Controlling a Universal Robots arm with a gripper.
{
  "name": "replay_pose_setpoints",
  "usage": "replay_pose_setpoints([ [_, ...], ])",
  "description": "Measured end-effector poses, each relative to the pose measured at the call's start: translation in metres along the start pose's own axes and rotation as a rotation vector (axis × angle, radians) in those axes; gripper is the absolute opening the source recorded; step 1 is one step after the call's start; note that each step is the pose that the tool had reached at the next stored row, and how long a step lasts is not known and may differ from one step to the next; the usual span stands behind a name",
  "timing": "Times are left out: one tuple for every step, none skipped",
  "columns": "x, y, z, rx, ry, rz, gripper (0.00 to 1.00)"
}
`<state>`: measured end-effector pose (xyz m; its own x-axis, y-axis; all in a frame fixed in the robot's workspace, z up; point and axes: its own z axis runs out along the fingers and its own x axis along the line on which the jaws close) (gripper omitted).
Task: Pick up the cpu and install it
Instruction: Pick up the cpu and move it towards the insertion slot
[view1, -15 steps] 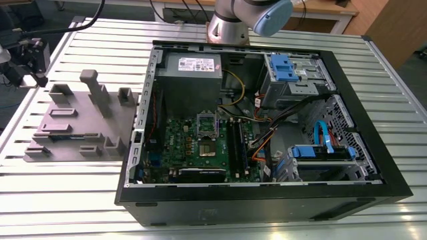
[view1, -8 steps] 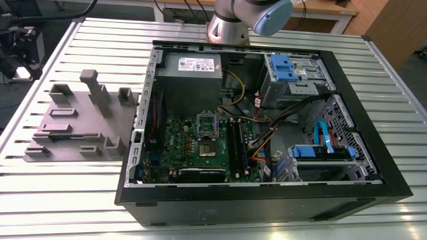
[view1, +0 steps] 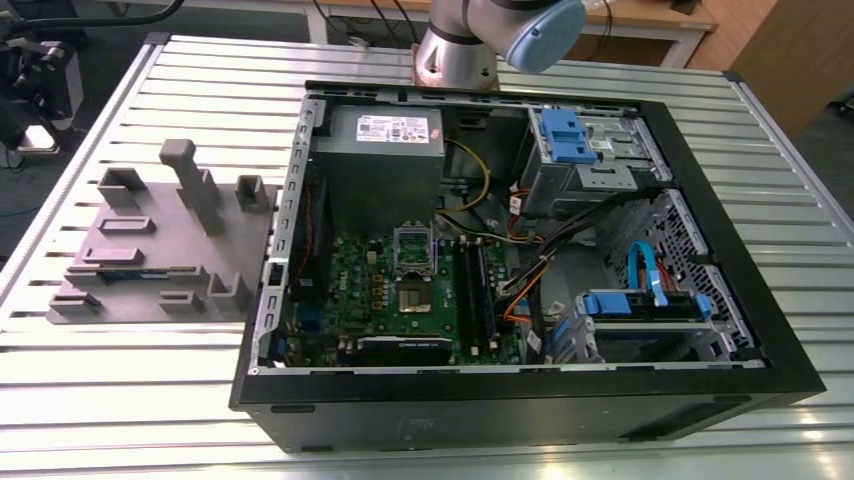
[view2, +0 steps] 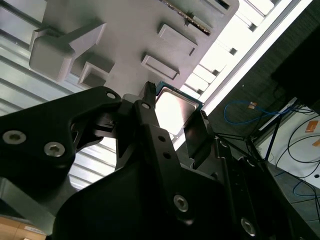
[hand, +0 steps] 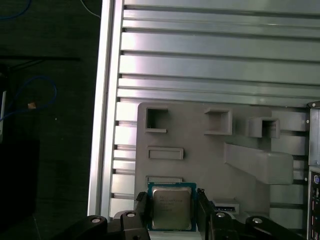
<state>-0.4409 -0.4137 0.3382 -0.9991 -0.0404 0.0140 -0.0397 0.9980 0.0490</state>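
Observation:
The cpu (hand: 171, 209), a small square chip with a shiny metal top and a blue-green rim, sits between the two black fingers of my gripper (hand: 171, 220), which is shut on its opposite edges. In the second wrist view the cpu (view2: 174, 109) shows again, clamped by the gripper (view2: 172, 120), well above the grey plastic fixture (view2: 125, 30). That fixture (hand: 200, 150) lies on the slatted metal table below the chip. In the exterior view, the open socket (view1: 412, 295) sits in the middle of the green motherboard inside the computer case.
The open black computer case (view1: 534, 390) lies on the slatted table (view1: 134, 400), right of the grey fixture (view1: 147, 250) in the exterior view. Cables, blue drive brackets (view1: 641, 305) and a power supply (view1: 384, 140) crowd the case. The arm's base (view1: 461, 50) stands behind it.

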Motion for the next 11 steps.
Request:
replay_pose_setpoints([
  [0.0000,0.0000,0.0000,-0.0001,0.0001,0.000,0.47],
  [0.0000,0.0000,0.0000,-0.0001,0.0000,0.000,0.47],
  [0.0000,0.0000,0.0000,-0.0002,0.0000,0.000,0.47],
  [0.0000,0.0000,0.0000,-0.0002,0.0000,0.000,0.47],
  [0.0000,0.0000,0.0000,-0.0003,0.0000,0.000,0.47],
  [0.0000,0.0000,0.0000,-0.0003,0.0000,0.000,0.47],
  [0.0000,0.0000,0.0000,-0.0003,0.0001,0.000,0.47],
  [-0.0001,0.0000,0.0000,-0.0003,0.0000,0.000,0.47],
  [-0.0002,0.0000,0.0000,-0.0004,0.0000,0.000,0.47],
  [-0.0006,0.0000,-0.0001,-0.0003,0.0001,0.000,0.47],
  [-0.0013,-0.0001,-0.0002,-0.0003,0.0002,0.000,0.47],
])
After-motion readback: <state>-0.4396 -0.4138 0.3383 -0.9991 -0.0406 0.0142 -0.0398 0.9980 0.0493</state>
